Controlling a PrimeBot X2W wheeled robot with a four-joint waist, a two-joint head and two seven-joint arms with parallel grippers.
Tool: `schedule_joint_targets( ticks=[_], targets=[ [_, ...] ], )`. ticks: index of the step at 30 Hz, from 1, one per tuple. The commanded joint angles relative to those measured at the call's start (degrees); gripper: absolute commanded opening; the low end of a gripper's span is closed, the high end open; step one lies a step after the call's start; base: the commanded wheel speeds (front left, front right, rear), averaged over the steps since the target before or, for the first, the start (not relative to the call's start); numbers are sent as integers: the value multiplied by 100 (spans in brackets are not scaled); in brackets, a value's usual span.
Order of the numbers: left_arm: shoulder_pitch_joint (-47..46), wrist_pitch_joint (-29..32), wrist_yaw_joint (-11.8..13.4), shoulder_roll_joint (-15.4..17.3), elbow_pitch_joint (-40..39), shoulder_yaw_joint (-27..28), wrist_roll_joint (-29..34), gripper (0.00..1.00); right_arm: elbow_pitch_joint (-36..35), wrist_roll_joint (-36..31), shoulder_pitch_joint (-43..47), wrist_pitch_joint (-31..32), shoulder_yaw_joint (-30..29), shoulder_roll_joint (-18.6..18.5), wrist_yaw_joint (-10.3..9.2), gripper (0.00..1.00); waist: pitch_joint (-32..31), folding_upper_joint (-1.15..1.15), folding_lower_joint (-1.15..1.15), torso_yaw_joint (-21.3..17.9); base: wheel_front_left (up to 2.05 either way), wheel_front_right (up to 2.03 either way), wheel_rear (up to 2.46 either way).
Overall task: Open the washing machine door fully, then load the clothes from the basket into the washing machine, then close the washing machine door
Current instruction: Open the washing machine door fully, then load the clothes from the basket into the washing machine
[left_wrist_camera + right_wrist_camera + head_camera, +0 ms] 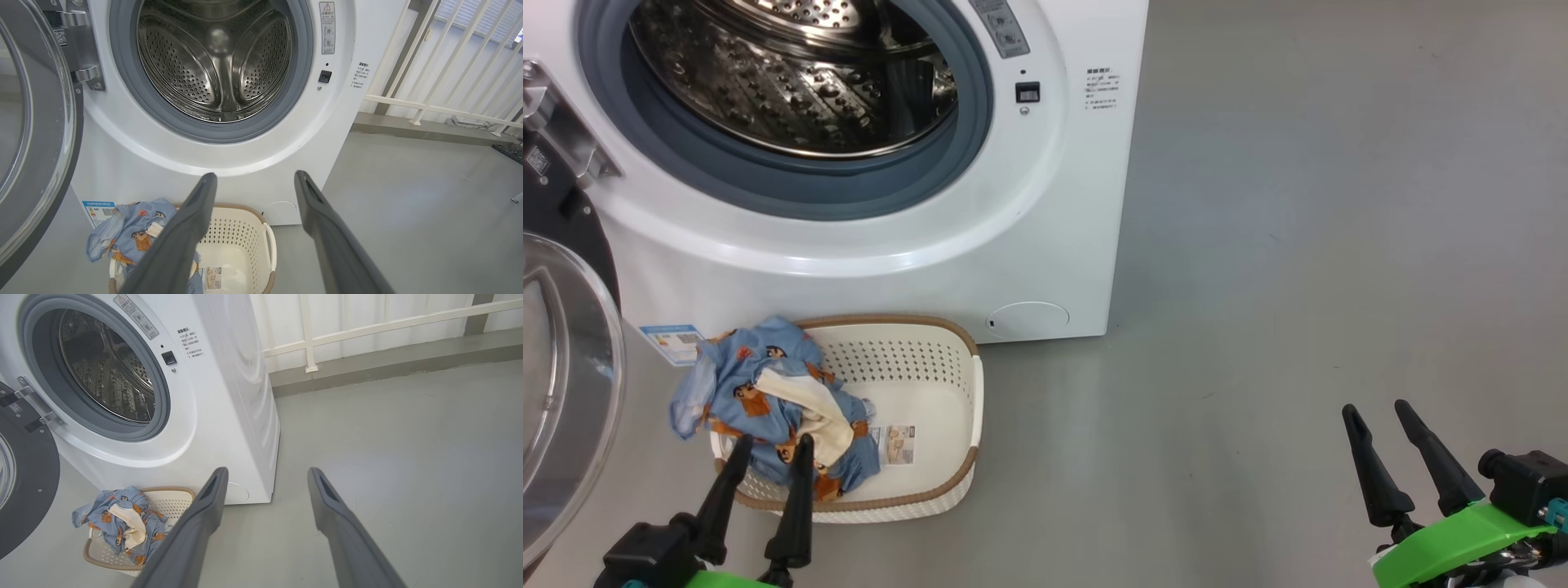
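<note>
Just past the left gripper (774, 441), its fingers matt and dark, lies soft cloth, the clothes (760, 384), in a perforated plastic basket (947, 384) (paper label (897, 443) inside). Beyond, the washing machine (1045, 212): glossy white shell, polished steel drum (792, 90), matt grey rubber seal (768, 192).

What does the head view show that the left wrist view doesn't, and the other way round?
Extra in the head view: the right gripper at the lower right, its fingers apart over bare floor.

Extra in the left wrist view: a white railing off to the side of the washing machine.

Both share: the washing machine door swung open, the steel drum, the basket on the floor before the machine, the clothes heaped at its left end and spilling over the rim, and the left gripper with fingers open.
</note>
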Motion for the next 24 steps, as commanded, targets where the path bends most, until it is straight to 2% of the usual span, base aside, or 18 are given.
schedule_joint_targets(
  ticks=[1,17,24],
  targets=[
    [-23,-29,-17,136,-158,184,-13,100,-148,-49,92,-69,78,-59,9,100,0,0,0,8,0,0,0],
    [-47,-29,-17,125,-215,213,-228,100,-158,-68,55,-69,77,-36,9,100,13,0,0,116,0,-1,1],
    [-110,-29,-18,164,-227,164,-287,100,-166,-74,18,-69,86,-26,9,100,73,0,0,121,43,-93,49]
  ],
)
